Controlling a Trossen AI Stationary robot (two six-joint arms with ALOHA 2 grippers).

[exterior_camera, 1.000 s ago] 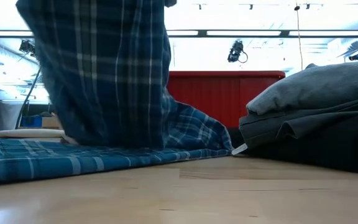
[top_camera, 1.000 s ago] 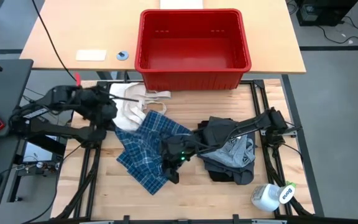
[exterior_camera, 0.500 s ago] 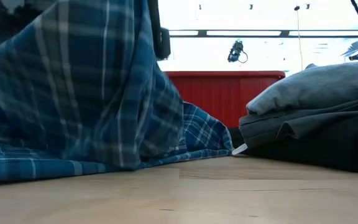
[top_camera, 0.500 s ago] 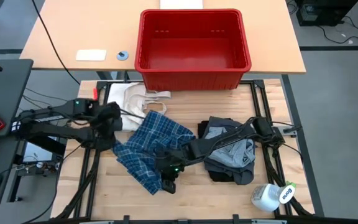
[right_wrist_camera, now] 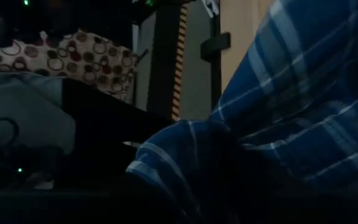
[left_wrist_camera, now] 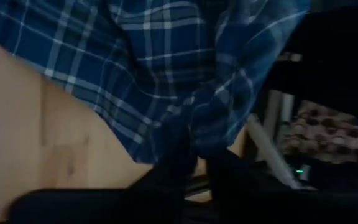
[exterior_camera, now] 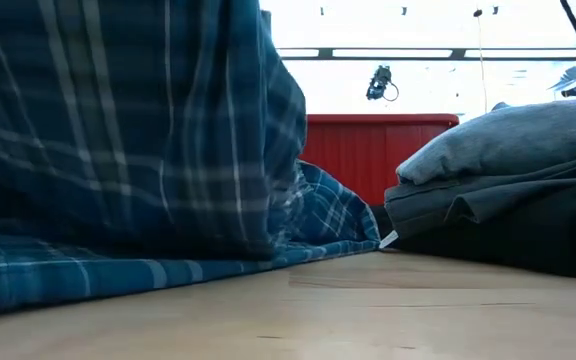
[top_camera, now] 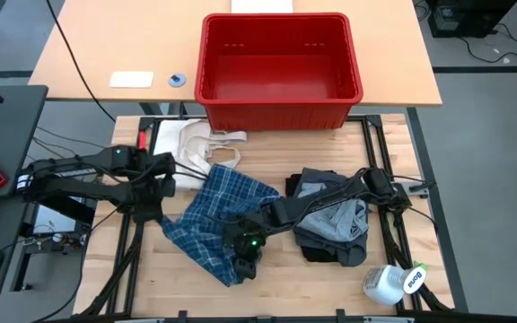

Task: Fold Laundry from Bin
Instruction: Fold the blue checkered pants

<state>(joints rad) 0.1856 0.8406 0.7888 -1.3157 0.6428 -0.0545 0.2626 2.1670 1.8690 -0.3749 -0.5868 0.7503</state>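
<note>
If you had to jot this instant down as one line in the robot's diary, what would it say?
step: folding plaid shirt | left gripper: at shirt's left edge | right gripper: at shirt's near edge | bin: empty | folded pile: to the right

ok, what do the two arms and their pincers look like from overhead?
Both arms are dark, near-black jointed links with thin black cables along them. The left pincer ends a chunky black wrist block; a small red mark shows farther back on that arm. The right pincer is equally dark, with a small green light glowing on its wrist housing.
</note>
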